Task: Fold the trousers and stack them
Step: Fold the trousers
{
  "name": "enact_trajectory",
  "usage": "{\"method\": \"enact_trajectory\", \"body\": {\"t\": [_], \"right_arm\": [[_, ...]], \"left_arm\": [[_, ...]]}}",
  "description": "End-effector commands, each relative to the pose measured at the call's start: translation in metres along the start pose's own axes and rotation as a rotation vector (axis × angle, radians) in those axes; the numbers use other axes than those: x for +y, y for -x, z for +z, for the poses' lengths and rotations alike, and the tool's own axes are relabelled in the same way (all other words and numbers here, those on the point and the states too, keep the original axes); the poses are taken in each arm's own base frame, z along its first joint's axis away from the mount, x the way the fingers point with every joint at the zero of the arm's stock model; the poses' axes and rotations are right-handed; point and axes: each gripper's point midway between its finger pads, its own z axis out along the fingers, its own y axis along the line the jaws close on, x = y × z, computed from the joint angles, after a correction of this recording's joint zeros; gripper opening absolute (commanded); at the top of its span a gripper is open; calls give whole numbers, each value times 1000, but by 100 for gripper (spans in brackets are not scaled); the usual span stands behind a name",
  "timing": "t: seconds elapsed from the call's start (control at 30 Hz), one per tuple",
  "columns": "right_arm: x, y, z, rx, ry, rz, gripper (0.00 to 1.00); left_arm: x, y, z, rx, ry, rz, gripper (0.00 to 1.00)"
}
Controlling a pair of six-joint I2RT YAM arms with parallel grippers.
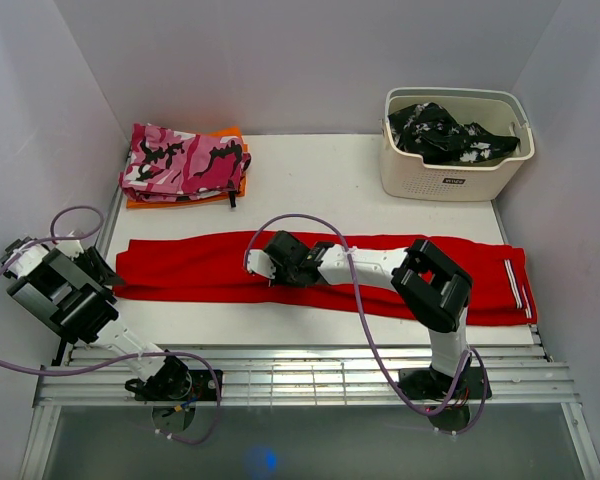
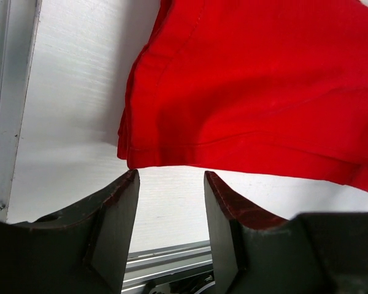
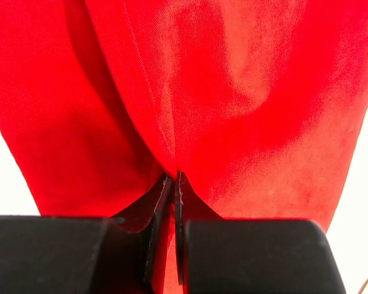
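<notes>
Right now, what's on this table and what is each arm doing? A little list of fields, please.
trousers: red, spread in a long strip across the table, white stripes at right end
right gripper: shut, pinching the trousers near the middle
left gripper: open, empty, just off the trousers' left end
camouflage garment: pink, folded on orange cloth, far left
basket: white, far right, black-and-white garment inside

we see a white table (image 1: 310, 170) carrying these things: red trousers (image 1: 200, 268) stretched flat left to right across its near half, white stripes at their right end; a folded pink camouflage garment on orange cloth (image 1: 175, 203) at the far left; a white plastic basket (image 1: 450, 175) at the far right.
</notes>
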Motion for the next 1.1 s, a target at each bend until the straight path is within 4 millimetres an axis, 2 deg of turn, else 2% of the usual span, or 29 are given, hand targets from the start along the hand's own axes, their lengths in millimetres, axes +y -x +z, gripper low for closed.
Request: {"method": "enact_trajectory", "body": {"t": [0.0, 0.13, 0.37, 0.67, 0.8, 0.93, 1.03, 1.07], "right_arm": [[-19, 10, -14, -26, -58, 27, 8], [-25, 13, -17, -34, -67, 38, 8], [-32, 15, -19, -41, -65, 59, 8], [-39, 15, -22, -47, -68, 88, 8], [-42, 18, -22, -54, -70, 98, 8], [-42, 18, -21, -53, -63, 103, 8], [-43, 20, -21, -54, -61, 103, 8], [-43, 20, -21, -54, -61, 105, 8]], "left_arm": [[-3, 23, -7, -89, -15, 15, 57], [-3, 23, -5, -87, -23, -4, 54], [1, 16, -5, -80, 24, -33, 60], [15, 14, -3, -83, 110, -90, 52], [12, 10, 2, -86, 90, -103, 50], [12, 4, 9, -72, 78, -121, 44], [11, 7, 10, -79, 59, -121, 32], [10, 10, 8, -90, 58, -118, 25]]}}
